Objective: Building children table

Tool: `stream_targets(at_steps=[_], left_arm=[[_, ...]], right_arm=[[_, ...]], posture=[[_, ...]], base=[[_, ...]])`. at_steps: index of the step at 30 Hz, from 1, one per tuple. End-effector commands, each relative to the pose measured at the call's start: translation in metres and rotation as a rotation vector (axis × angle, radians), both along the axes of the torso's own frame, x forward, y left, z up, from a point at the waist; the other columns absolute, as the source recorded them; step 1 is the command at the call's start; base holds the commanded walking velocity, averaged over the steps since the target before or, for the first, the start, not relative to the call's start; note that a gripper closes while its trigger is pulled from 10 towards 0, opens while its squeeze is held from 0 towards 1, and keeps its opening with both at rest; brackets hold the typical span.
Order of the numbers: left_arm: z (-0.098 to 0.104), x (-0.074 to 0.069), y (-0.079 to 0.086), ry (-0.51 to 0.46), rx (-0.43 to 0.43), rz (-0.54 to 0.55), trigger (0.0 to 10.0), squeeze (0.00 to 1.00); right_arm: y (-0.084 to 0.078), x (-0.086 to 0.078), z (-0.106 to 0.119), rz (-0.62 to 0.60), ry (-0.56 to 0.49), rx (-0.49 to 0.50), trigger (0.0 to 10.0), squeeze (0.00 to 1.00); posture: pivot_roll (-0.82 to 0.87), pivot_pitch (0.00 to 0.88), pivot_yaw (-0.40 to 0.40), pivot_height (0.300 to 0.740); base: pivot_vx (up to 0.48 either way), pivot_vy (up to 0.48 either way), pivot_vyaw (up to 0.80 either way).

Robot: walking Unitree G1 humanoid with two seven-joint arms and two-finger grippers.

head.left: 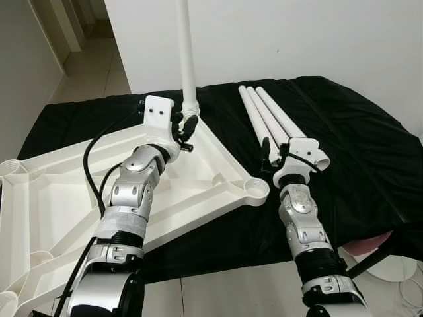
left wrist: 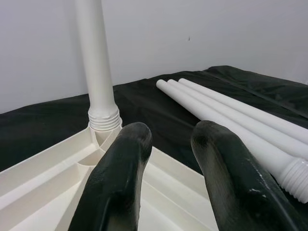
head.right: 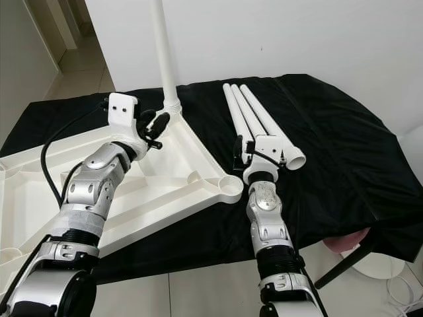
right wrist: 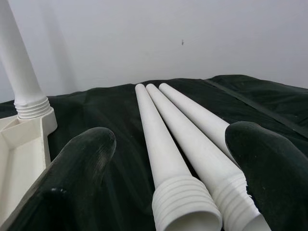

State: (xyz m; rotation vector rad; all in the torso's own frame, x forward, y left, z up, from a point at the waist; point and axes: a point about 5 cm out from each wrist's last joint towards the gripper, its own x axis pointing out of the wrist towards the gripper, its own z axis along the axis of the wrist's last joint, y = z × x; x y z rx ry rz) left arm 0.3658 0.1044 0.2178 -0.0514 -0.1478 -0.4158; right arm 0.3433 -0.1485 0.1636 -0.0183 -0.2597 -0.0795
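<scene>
The white table top (head.left: 66, 191) lies upside down on a black cloth (head.left: 357, 145). One white leg (head.left: 187, 53) stands upright, screwed into the far corner socket. Three loose white legs (head.left: 271, 115) lie side by side on the cloth to the right, threaded ends (right wrist: 185, 207) toward me. My left gripper (head.left: 187, 132) hovers over the table top just short of the upright leg's base (left wrist: 103, 120), open with nothing between its fingers (left wrist: 120, 178). My right gripper (right wrist: 178, 144) is open at the near ends of the loose legs, with its fingers (right wrist: 82, 163) on either side of the left two.
An empty corner socket (head.left: 256, 188) sits at the table top's near right corner, between my arms. A white wall (head.left: 297, 33) stands close behind. At the lower right, a pink object (head.left: 363, 247) and a white round base (head.left: 396, 267) are on the tiled floor.
</scene>
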Motion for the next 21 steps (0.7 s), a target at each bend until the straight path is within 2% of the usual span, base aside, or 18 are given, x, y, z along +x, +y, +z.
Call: stream_targets(at_steps=[1,11,17,21], left_arm=[[0.0066,0.0022,0.0032,-0.014,0.01,0.065,10.0,0.0],[0.0009,0.001,0.0059,-0.025,0.044,0.067,10.0,0.0],[0.0011,0.0014,0.0018,-0.027,0.033,0.075,10.0,0.0],[-0.0014,-0.0003,-0.0012,-0.027,0.054,0.056,10.0,0.0]], right_arm=[[0.0023,0.0019,0.0014,0.002,-0.011,0.01,10.0,0.0],[0.006,0.0056,0.0002,0.037,0.005,0.004,10.0,0.0],[0.0028,0.0071,-0.0002,0.048,0.011,-0.027,10.0,0.0],[-0.0019,0.007,-0.0005,0.034,0.012,-0.03,10.0,0.0]], posture=[[-0.04,0.0,0.093,0.74],[-0.04,0.0,0.016,0.74],[-0.04,0.0,0.016,0.74],[-0.05,0.0,0.004,0.74]], base=[[0.0,0.0,0.0],[0.0,0.0,0.0],[0.0,0.0,0.0],[0.0,0.0,0.0]])
